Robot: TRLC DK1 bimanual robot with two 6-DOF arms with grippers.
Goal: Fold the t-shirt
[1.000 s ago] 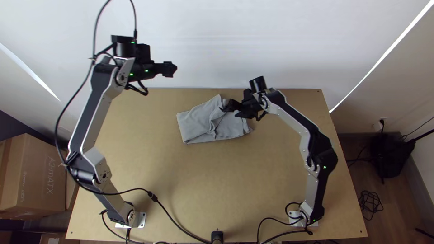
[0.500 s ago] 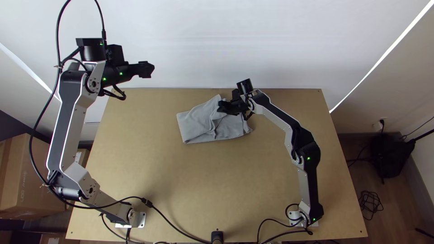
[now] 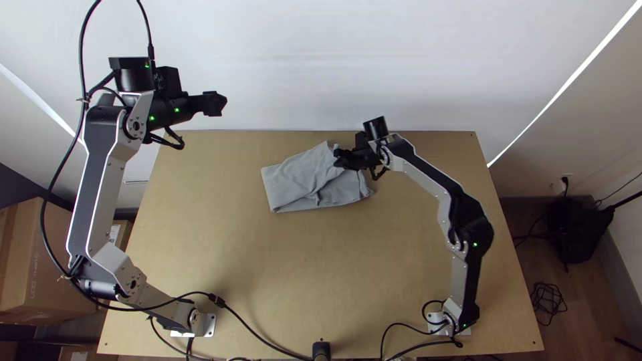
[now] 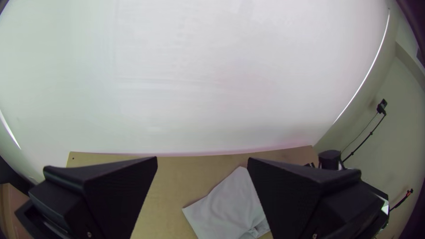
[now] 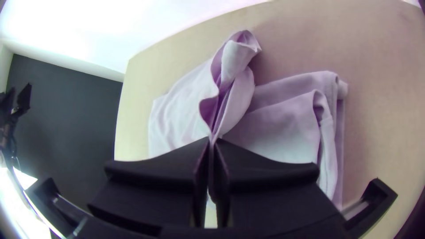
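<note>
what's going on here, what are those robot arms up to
They're folding a grey fabric t-shirt on a light wooden table. The right arm's black gripper is pinching a raised fold of it. The left arm's black gripper is open, well away from the shirt. The shirt lies partly folded and rumpled, so the job doesn't look finished.

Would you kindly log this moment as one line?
t-shirt: folded, partly bunched; right gripper: pinching raised fabric; left gripper: open, away from it

Small sideways print (image 3: 34, 273) on cardboard box (image 3: 53, 234), top view; too unclear to read.
</note>
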